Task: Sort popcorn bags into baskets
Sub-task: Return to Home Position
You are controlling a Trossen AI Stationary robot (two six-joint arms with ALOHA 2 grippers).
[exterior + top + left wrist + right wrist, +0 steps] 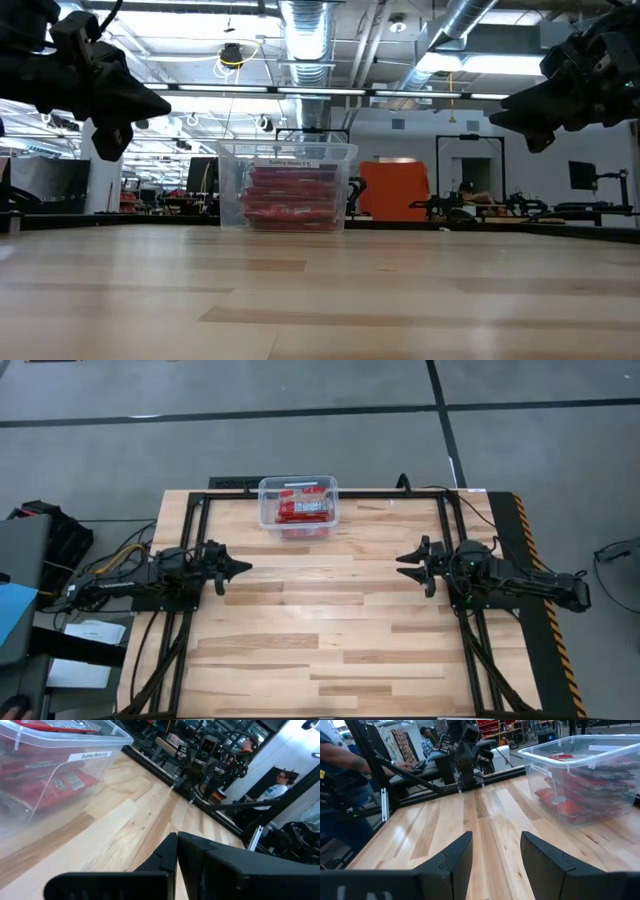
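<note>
Hovering well apart from clear plastic rectangular bin (264, 510) holding flat red popcorn bags (303, 510): left gripper (243, 568) pinched together, right gripper (402, 566) spread, both empty.

Light wood-plank tabletop (320, 630) w/ black frame rail (370, 493) along far edge, yellow-black hazard strip (530, 550) at right edge. Cables (120, 560) and white papers (95, 632) lie off the left side. Grey floor (300, 420) w/ dark lines. Bkgd: orange cabinet (392, 192), ceiling duct (305, 30), seated person (426, 742), another person (280, 782).
</note>
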